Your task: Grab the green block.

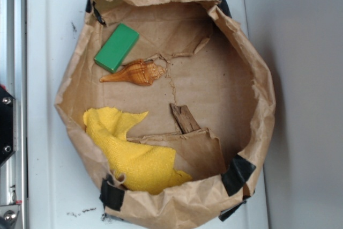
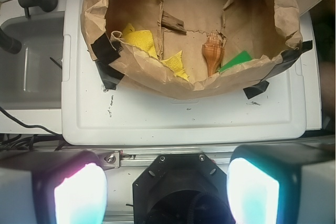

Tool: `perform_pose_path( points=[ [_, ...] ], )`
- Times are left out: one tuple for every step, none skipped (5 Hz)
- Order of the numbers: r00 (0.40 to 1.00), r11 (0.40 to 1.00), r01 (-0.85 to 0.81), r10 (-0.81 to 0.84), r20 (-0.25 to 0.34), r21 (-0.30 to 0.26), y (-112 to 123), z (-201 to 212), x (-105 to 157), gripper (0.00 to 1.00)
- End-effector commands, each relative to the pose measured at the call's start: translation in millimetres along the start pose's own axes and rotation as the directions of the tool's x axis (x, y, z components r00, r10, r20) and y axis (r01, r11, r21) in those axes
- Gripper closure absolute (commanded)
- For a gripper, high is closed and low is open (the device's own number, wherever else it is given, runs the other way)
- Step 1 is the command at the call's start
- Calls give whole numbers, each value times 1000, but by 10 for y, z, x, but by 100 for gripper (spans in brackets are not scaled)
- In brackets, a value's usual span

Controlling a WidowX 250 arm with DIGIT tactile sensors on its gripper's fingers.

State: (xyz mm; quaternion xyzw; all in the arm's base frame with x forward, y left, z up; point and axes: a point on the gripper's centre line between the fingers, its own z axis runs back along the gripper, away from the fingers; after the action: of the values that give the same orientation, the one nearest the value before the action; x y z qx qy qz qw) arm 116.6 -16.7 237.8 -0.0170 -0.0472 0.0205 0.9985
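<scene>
The green block [image 1: 117, 47] lies flat at the upper left inside a rolled-down brown paper bag [image 1: 252, 63], just above the orange seashell [image 1: 136, 72]. In the wrist view only a corner of the green block [image 2: 236, 60] shows behind the bag's near rim, beside the seashell [image 2: 212, 51]. My gripper [image 2: 165, 192] is open and empty, its two fingers wide apart at the bottom of the wrist view, well back from the bag and over the robot's base. The gripper does not show in the exterior view.
A yellow cloth [image 1: 131, 151] lies at the bag's lower left, and a small wood piece [image 1: 185, 118] lies near the middle. The bag sits on a white tray [image 2: 184, 124]. Black tape [image 1: 237, 174] holds the bag's rim. A grey sink is left of the tray in the wrist view.
</scene>
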Motion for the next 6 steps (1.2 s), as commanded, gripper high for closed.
perform_pose_path(
  points=[
    [1000,1000,0,0,0,0,0,0,0,0],
    [979,983,-183,183,89,-9,135,-286,481,0],
    [956,956,-292,293,28,-16,136,-563,926,0],
    [927,926,-376,376,23,18,215,-847,1397,0],
    [863,864,-503,503,54,-9,361,-982,1211,0],
    [863,864,-503,503,54,-9,361,-982,1211,0]
  ],
)
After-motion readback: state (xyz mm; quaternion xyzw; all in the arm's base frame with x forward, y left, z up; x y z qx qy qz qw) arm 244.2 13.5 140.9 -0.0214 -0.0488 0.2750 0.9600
